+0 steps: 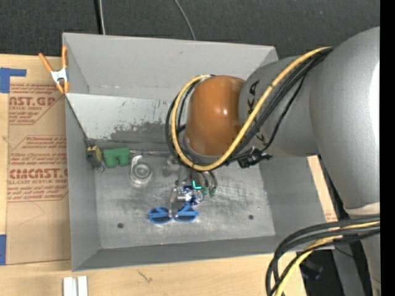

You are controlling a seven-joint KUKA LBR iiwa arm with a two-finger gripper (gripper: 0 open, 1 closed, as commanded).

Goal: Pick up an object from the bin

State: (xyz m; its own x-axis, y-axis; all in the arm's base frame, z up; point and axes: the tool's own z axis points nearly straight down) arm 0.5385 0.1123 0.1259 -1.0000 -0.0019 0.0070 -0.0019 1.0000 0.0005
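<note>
Blue two-lobed piece (173, 214), lower centre of bin (117, 205) floor, long axis running left-right, lies just below and slightly left of the tool (190, 193); tool opening cannot be told.

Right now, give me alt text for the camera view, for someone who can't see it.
The gripper sits low in a grey metal bin, close to a small blue looped thing on the bin's floor. To the view's left lie a clear round cup and a green block near the back wall.
</note>
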